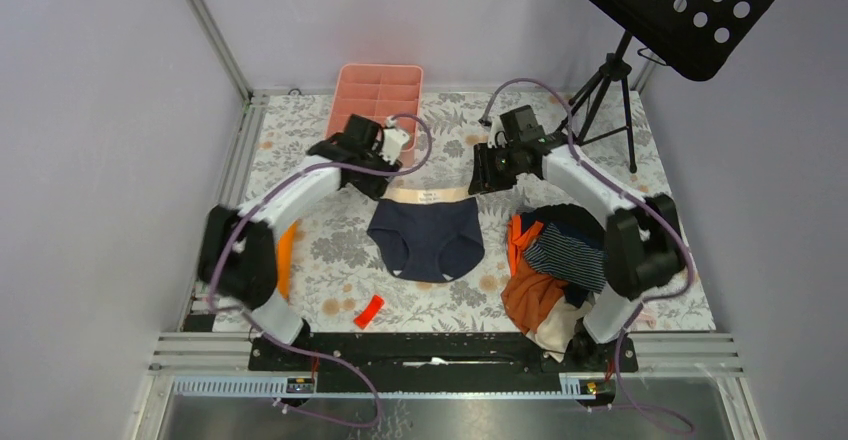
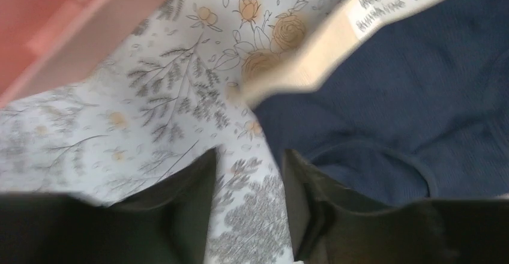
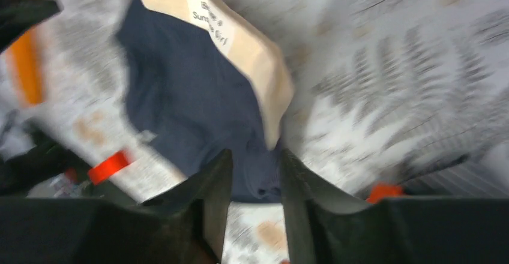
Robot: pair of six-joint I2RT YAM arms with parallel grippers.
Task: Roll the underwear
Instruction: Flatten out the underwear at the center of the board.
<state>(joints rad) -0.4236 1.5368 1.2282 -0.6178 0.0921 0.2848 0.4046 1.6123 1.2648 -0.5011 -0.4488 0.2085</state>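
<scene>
The plain navy underwear with a tan waistband lies flat on the floral table cover, waistband at the far side. My left gripper is open just off the waistband's left corner; in the left wrist view only floral cover lies between its fingers, with the underwear to their right. My right gripper is open at the waistband's right corner; in the right wrist view the navy edge lies between its fingers. The striped underwear lies on the clothes pile at the right.
A pink compartment tray stands behind the left gripper. An orange garment and other clothes are heaped at the front right. A small red piece lies near the front. A tripod stand is at the back right.
</scene>
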